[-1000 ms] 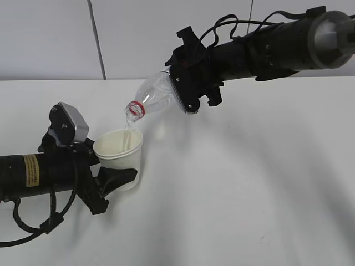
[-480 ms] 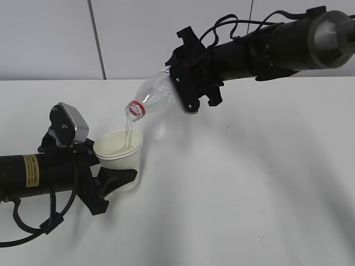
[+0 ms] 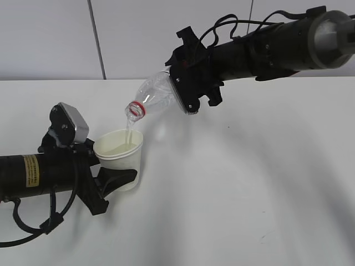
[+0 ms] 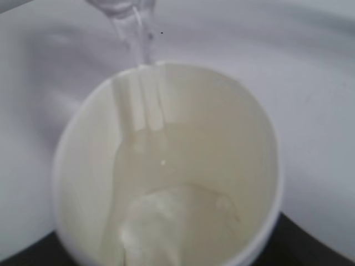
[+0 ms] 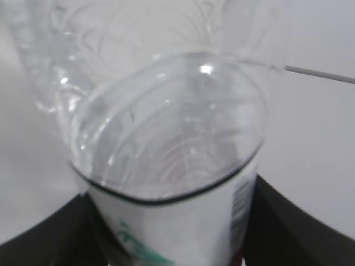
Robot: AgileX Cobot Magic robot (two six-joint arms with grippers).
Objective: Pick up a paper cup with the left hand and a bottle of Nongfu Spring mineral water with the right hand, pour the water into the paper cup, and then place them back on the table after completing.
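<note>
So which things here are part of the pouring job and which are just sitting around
Part of the job:
cup, held by the left gripper
bottle, tilted in the right gripper
water, streaming into the cup
table

Just lying about:
nothing else shows on the table; only the wall behind.

At the lower left of the frame the left pincer (image 3: 119,178) is matt black with two wedge-shaped fingers; a grey rounded block studded with small screws sits on top; its cylindrical body carries a yellow label with dark print; a black cable loops beneath. At the upper right the right pincer (image 3: 186,88) is black too; its wide jaws join a thick black cylinder ending in a grey cap; black cables arch over it.
</note>
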